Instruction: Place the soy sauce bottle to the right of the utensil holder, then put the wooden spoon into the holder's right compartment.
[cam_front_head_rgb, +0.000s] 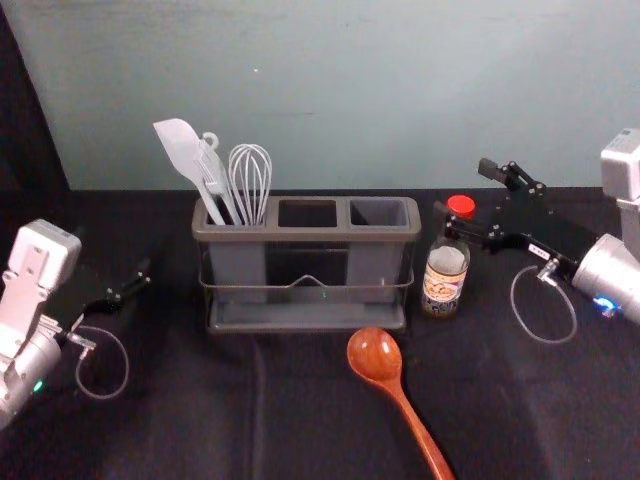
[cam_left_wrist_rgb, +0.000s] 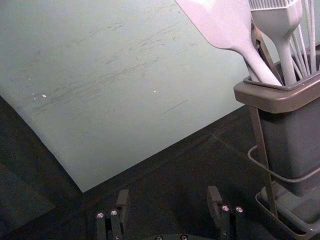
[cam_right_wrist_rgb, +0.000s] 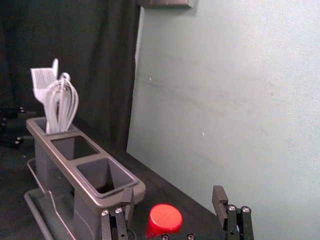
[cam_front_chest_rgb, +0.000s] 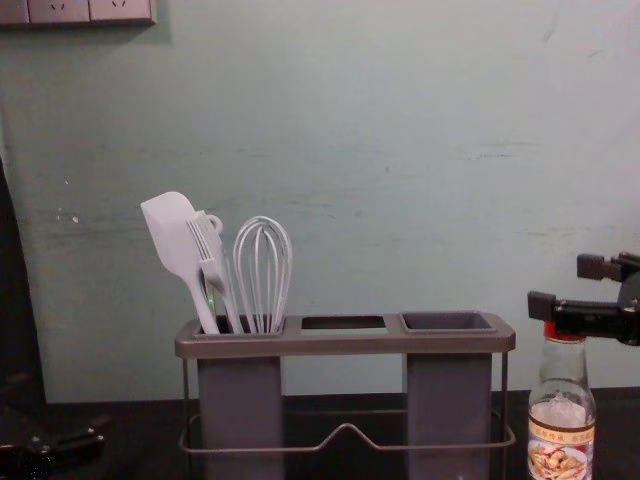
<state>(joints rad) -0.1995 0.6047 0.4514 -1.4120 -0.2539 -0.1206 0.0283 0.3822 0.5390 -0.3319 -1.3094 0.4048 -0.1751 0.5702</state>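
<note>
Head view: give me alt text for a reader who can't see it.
The open black right gripper is at the red cap of a clear glass soy sauce bottle, right of a grey three-compartment utensil holder with pale utensils in its left compartment. A reddish-brown wooden spoon lies in front; the black left gripper is left of the holder.
</note>
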